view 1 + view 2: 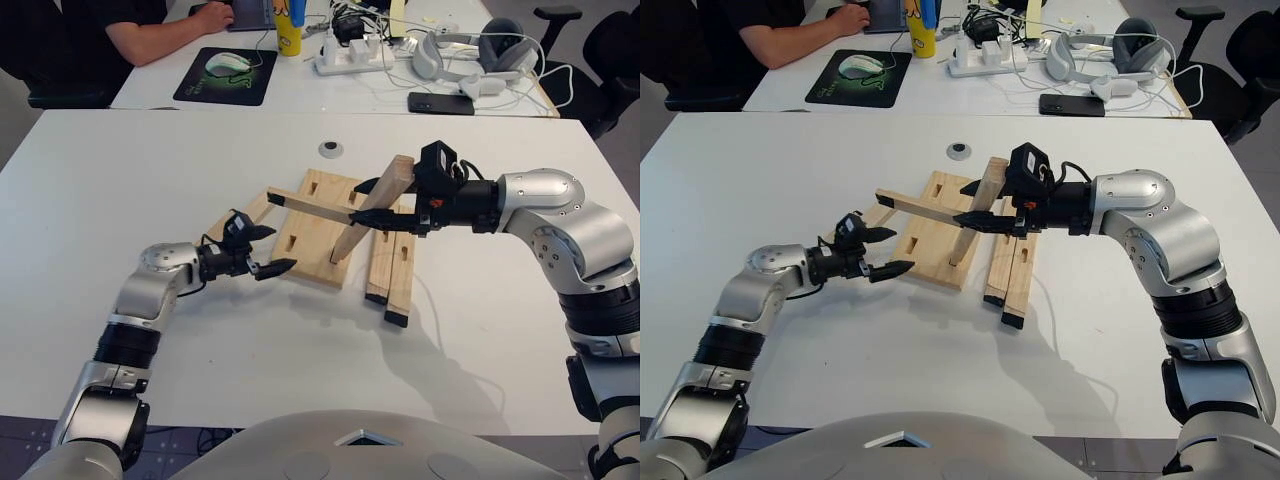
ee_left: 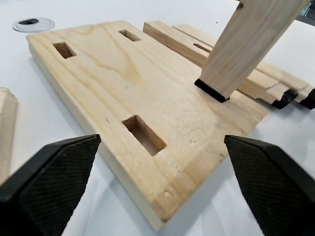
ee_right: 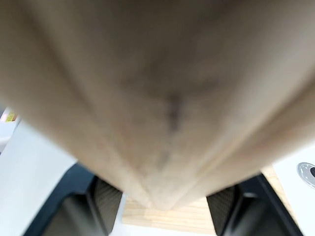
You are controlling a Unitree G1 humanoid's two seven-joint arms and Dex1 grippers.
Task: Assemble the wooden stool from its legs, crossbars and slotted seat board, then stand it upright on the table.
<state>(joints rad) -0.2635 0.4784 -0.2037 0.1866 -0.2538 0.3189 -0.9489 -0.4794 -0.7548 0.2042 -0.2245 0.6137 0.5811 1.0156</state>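
Left eye view: your left gripper [image 1: 268, 250] is low over the table [image 1: 150, 170], fingers spread wide, empty, just beside the left edge of the slotted seat board [image 1: 300, 238]. The board lies flat mid-table. A tilted leg [image 1: 393, 178], with a crossbar [image 1: 305, 207] jutting leftward from it, has its black-capped foot down at the board; contact unclear. Your right gripper [image 1: 372, 205] is pinched on that leg. The spare legs [image 1: 392, 275] lie flat just right of the board.
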